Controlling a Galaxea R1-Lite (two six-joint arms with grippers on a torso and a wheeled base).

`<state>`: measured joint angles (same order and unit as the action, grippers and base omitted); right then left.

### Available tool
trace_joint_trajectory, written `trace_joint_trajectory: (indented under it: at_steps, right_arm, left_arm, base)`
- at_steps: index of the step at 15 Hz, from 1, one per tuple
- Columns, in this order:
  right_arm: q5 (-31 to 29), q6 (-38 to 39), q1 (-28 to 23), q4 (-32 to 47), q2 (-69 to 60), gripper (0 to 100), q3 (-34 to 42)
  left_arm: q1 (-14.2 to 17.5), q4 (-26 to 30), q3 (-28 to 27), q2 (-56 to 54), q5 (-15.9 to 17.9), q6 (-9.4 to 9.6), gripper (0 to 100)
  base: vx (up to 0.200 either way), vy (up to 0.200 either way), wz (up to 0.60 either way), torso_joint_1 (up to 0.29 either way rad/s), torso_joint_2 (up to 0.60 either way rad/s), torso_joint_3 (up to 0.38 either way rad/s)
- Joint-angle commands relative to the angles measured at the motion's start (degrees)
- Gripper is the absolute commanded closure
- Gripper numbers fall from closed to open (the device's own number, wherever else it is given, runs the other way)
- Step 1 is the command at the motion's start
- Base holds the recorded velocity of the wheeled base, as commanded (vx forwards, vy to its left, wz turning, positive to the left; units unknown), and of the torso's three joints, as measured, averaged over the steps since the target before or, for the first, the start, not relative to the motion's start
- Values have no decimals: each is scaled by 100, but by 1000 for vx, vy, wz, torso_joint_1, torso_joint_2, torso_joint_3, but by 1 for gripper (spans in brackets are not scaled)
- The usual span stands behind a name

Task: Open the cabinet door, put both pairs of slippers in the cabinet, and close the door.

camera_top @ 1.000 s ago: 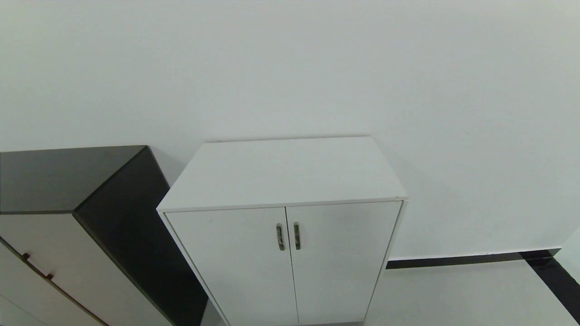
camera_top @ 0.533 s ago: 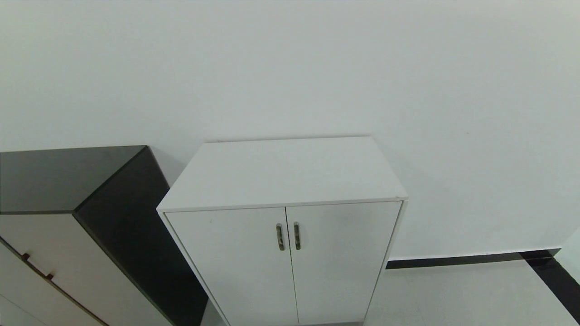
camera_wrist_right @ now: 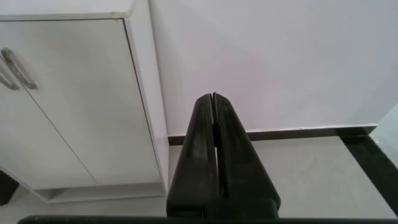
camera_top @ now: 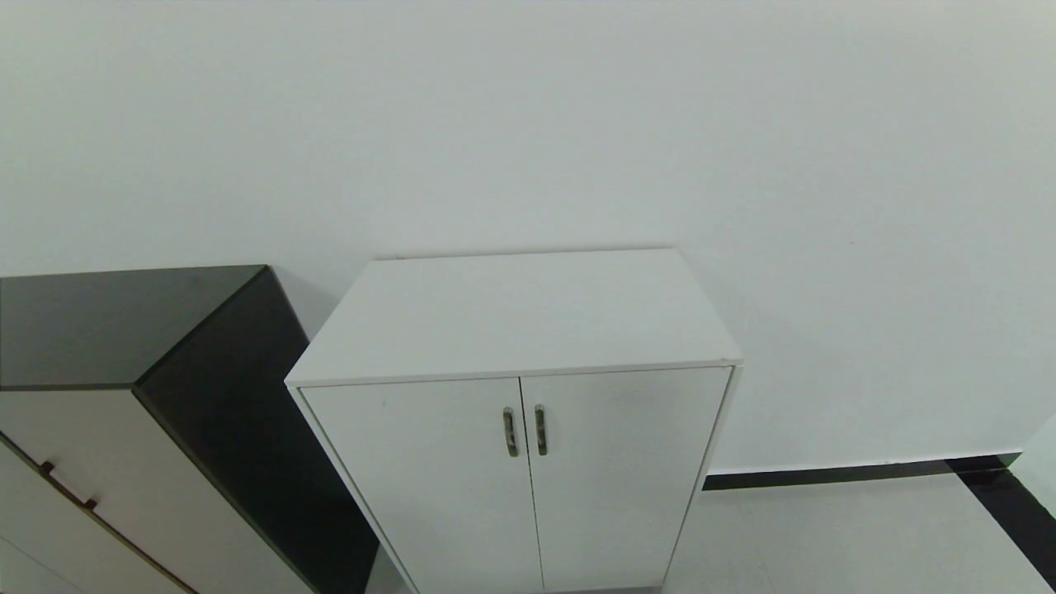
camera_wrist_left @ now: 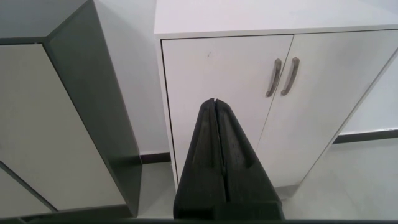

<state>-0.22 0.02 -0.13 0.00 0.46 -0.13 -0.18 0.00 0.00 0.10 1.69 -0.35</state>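
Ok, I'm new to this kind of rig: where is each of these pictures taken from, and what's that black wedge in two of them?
This is a two-armed robot on wheels. The wide picture comes from a camera on its head. It looks down at a white two-door cabinet standing against a wall, with both doors shut and a pair of metal handles at the middle. To the robot's left stands a dark-topped cupboard with a pale front. The two smaller pictures come from cameras on the wrists. The black wedge is that arm's own claw. The left claw faces the cabinet's left door, and the right claw points past the cabinet's right side. Both are shut and hold nothing.
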Motion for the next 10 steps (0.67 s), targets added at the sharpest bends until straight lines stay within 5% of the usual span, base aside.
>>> trace_joint_trajectory:
  at_steps: [1,10]
  right_arm:
    - [92,68,13,-9,-29,100,5]
    - [101,59,13,-18,-46,100,5]
  left_arm:
    - [1,0,0,-1,-11,0,100]
    - [1,0,0,-1,-20,0,100]
  base:
    - [0,0,0,0,0,0]
    - [0,0,0,0,0,0]
